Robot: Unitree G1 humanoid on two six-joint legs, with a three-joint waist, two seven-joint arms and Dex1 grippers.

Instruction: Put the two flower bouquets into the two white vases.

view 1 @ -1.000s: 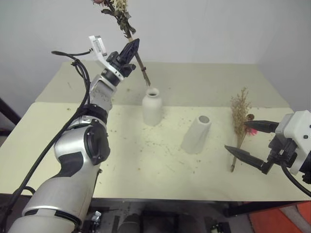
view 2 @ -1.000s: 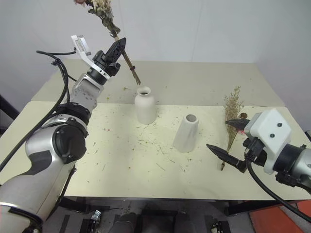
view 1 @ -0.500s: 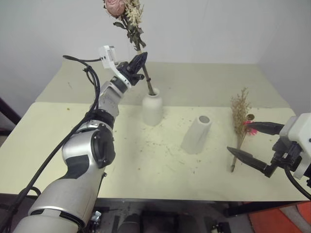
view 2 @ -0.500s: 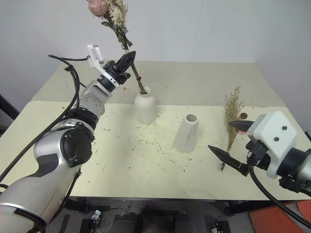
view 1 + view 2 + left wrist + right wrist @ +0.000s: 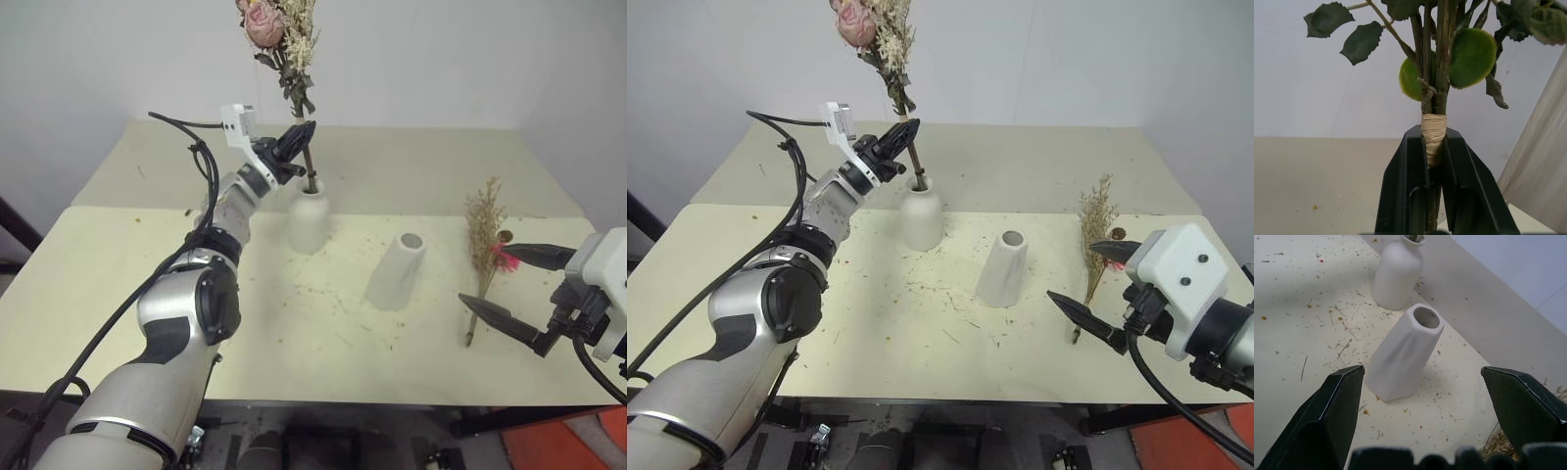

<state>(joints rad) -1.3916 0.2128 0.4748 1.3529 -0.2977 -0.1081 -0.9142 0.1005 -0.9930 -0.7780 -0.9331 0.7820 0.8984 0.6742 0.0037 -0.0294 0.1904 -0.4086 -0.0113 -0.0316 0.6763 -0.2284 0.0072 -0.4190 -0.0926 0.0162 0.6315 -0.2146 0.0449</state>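
Note:
My left gripper is shut on the stems of the rose bouquet, just above the rounded bottle vase. The stem ends reach down into that vase's neck. In the left wrist view the black fingers clamp the taped stems below green leaves. The tapered vase stands empty at mid-table. The tan grass bouquet with a pink flower lies on the table at the right. My right gripper hovers open over its stems, holding nothing. The right wrist view looks past wide-apart fingers at the tapered vase.
The cream table is strewn with dried plant crumbs around the vases. A second table surface lies behind, against a white wall. A black cable loops off my left arm.
My left gripper has moved right and down with the rose bouquet, bringing the stem ends from beside the bottle vase's mouth into its neck. The right gripper has stayed in place.

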